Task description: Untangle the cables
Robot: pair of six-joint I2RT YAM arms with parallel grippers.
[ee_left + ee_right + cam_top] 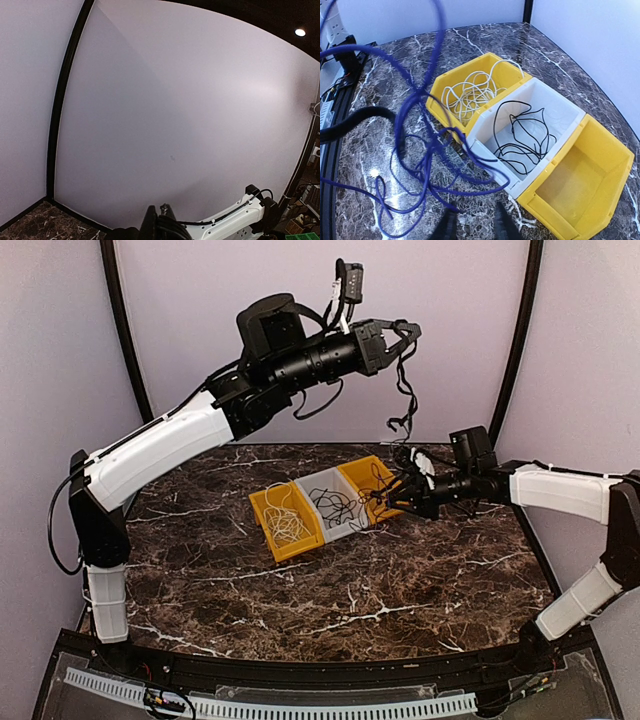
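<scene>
A dark blue cable (405, 390) hangs from my left gripper (408, 335), which is raised high above the table and shut on it. In the left wrist view, the left gripper (161, 212) shows closed fingers against the back wall. The cable's lower loops (399, 132) dangle in front of my right gripper (474, 225), low beside the bins (395, 495). Its fingers stand apart, with one strand near the left fingertip. A white cable (470, 92) lies coiled in the left yellow bin (268, 502). A black cable (525, 135) lies in the grey bin (322, 483).
The three bins stand side by side at the middle of the marble table (300, 590). The right yellow bin (615, 155) has nothing in it. Purple walls enclose the back and sides. A black hose (350, 122) lies at the left of the right wrist view.
</scene>
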